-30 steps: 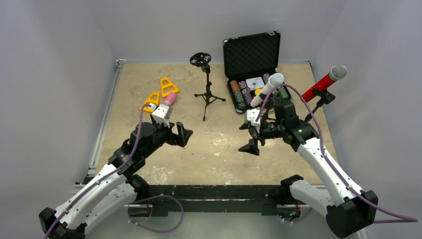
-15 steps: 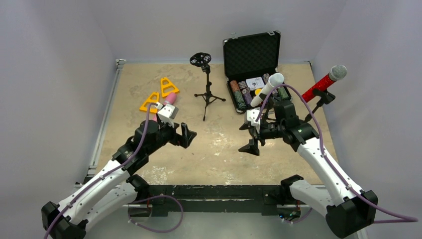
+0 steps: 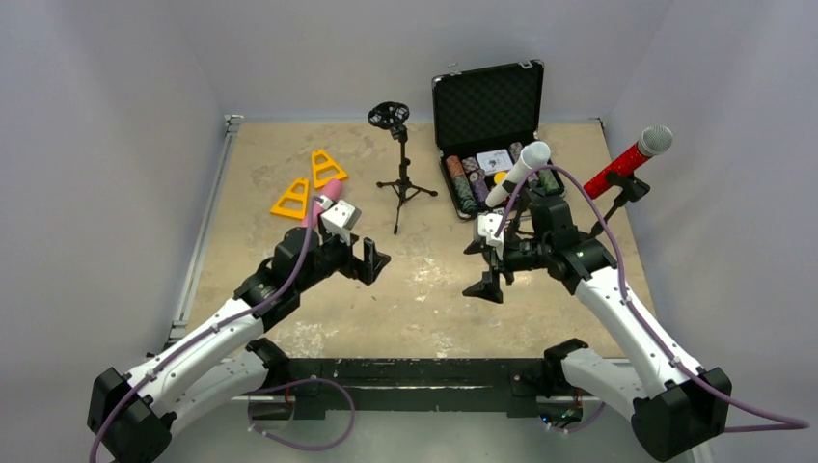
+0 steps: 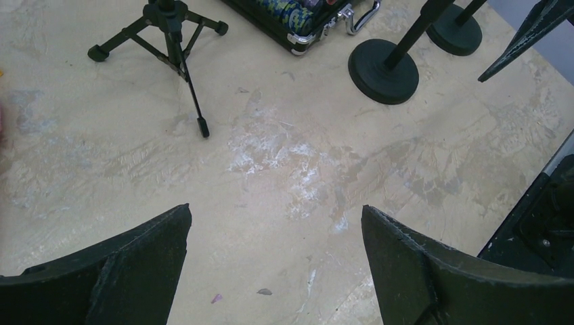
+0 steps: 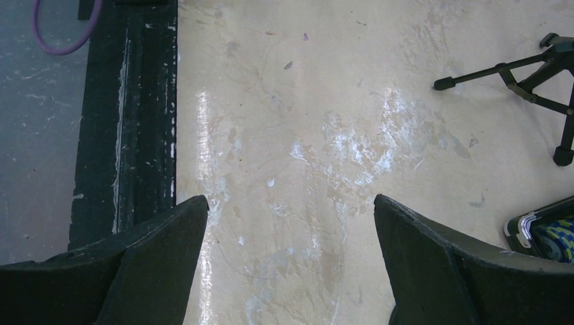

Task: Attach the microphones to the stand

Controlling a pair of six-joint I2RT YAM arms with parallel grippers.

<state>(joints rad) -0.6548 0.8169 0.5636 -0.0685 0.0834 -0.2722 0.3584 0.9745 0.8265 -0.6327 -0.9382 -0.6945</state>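
White microphone [image 3: 522, 166] and red microphone [image 3: 629, 155] look mounted, while the pink microphone [image 3: 325, 197] lies on the surface [image 3: 434, 294] left of and behind the wide-open, empty left fingers [image 4: 108, 274], which probably must swing back to grasp it; right fingers [image 5: 128, 271] gape empty too.

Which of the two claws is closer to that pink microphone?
Left. The left gripper sits just beside the pink microphone; the right gripper is far off to its right, below the white microphone.
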